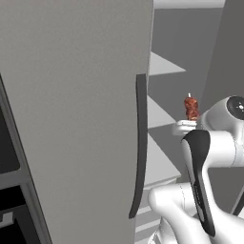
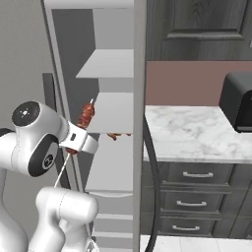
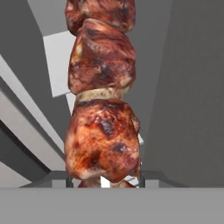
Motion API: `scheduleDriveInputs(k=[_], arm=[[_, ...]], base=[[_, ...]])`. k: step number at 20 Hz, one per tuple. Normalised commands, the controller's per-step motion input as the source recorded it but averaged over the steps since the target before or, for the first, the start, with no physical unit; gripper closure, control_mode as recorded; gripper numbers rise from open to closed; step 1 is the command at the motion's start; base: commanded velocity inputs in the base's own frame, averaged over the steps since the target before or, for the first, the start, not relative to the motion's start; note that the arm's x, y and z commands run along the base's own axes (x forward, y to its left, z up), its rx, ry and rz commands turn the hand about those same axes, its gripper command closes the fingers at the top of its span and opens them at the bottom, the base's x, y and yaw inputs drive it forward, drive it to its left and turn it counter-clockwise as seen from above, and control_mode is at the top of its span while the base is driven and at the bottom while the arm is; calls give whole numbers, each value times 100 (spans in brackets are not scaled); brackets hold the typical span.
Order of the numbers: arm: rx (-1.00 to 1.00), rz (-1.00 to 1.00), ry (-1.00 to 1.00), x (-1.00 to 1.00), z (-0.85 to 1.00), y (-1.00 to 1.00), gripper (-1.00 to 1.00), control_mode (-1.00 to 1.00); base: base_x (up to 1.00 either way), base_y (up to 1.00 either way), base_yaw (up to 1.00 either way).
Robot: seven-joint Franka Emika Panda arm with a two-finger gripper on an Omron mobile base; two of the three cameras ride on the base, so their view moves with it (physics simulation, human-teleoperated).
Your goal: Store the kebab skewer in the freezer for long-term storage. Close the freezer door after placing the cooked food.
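Left base view, at the gripper: gripper (image 1: 189,125) pinching the kebab skewer (image 1: 191,107) near its middle, stick upright, meat above the gripper, freezer (image 1: 164,119) shelves just beyond it.
Left base view, risk: a door panel with its dark handle (image 1: 140,147) stands close to one side of the gripper; a wide swing of the arm could knock it.
Right base view, at the gripper: skewer tilted above the gripper, held at the mouth of the compartment, not yet on a shelf.
Right base view, risk: the freezer door (image 2: 140,118) edge stands close beside the gripper; letting go here would likely drop the food short of the shelf.
Right base view, count: one skewer, one black toaster oven (image 2: 238,101) on the tabletop (image 2: 192,133), well apart.
Hand view, count: three meat chunks, two fingertips (image 3: 59,179) closed on the lowest.
Hand view, risk: a hold near the middle could let the stick pivot.
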Motion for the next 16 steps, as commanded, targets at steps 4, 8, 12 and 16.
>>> scheduleDriveInputs(k=[4,8,12,16], arm=[[0,0,0,0,0,0,100,100],[0,1,0,8,0,-4,100,-100],[0,15,1,52,-1,-10,100,-100],[0,7,0,86,-10,5,100,-100]], base=[[7,0,0],[10,-3,1],[0,0,0],[0,0,0]])
